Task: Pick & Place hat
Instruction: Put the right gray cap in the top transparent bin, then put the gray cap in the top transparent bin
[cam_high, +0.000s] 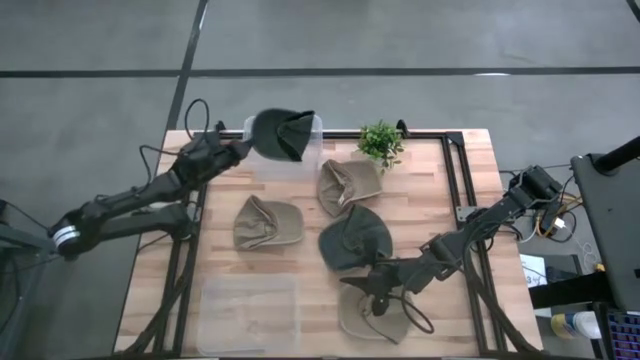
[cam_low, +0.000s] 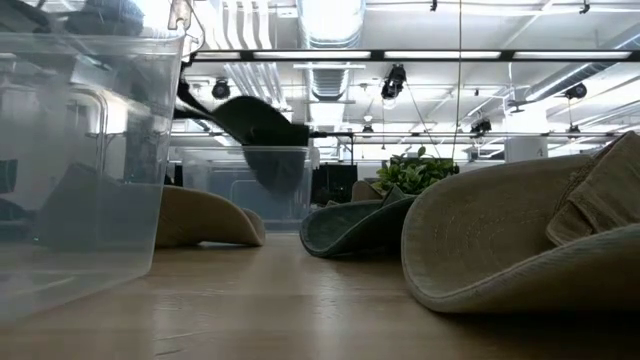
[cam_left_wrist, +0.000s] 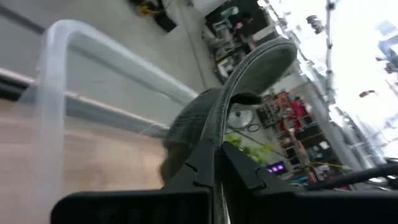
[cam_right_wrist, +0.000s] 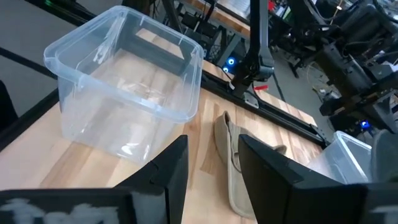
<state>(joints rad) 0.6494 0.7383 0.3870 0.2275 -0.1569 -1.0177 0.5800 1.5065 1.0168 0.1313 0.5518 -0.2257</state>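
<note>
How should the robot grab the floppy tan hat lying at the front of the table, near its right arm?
Probably by the brim edge. The tan hat lies flat and soft, with no firm top to pinch, and its thin brim can fit between the open right gripper jaws. Come down from above and close on that edge.

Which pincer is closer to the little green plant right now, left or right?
Left. The left pincer holds a dark hat over the far clear bin, beside the plant. The right pincer sits over the tan hat at the near edge.
</note>
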